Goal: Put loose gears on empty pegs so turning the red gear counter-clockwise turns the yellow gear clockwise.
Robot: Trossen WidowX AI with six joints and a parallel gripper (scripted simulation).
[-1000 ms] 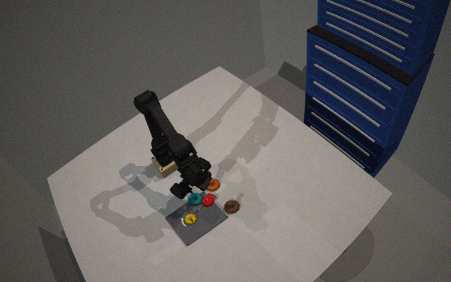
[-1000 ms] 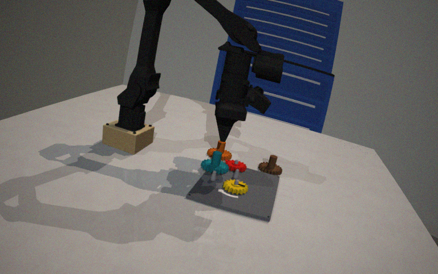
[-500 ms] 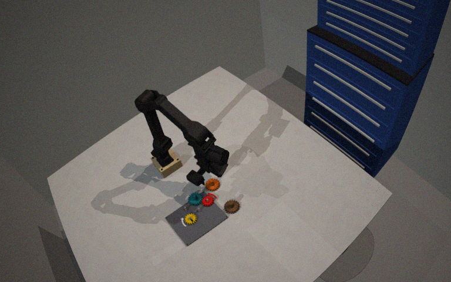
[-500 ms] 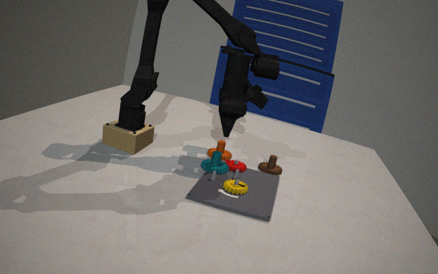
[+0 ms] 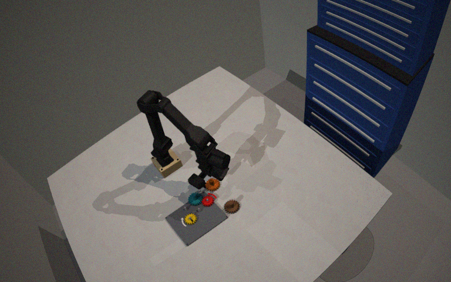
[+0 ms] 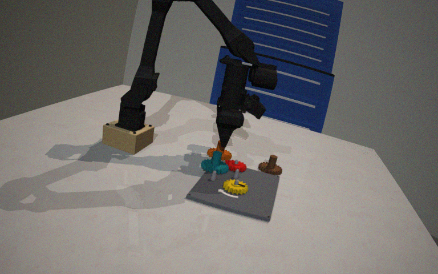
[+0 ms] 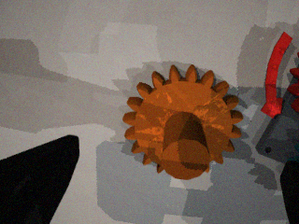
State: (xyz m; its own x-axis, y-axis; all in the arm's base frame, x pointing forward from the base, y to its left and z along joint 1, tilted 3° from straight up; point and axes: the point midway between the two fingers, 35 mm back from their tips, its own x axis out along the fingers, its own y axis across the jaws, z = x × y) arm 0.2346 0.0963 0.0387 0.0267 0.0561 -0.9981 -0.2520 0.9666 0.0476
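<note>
My gripper (image 6: 224, 146) (image 7: 186, 161) is open and empty, its fingers on either side of the orange gear's post in the wrist view. The orange gear (image 5: 212, 184) (image 6: 226, 155) (image 7: 149, 107) stands on the table behind the grey board (image 5: 199, 228) (image 6: 258, 193). The teal gear (image 5: 195, 198) (image 6: 210, 166) is at the board's back corner, beside the red gear (image 5: 207, 201) (image 6: 238, 166); whether it sits fully flat is unclear. The yellow gear (image 5: 187, 220) (image 6: 230, 188) is nearer the front. Two empty pegs show, one peg (image 6: 213, 176) left and one peg (image 6: 236, 174) between red and yellow.
A brown gear (image 5: 232, 206) (image 6: 270, 169) stands on the table beside the board's right edge. The red arrow (image 7: 274, 70) lies beside the red gear, and the white arrow (image 6: 227, 193) beside the yellow one. The arm's wooden base (image 5: 168, 167) (image 6: 126, 138) is at the left.
</note>
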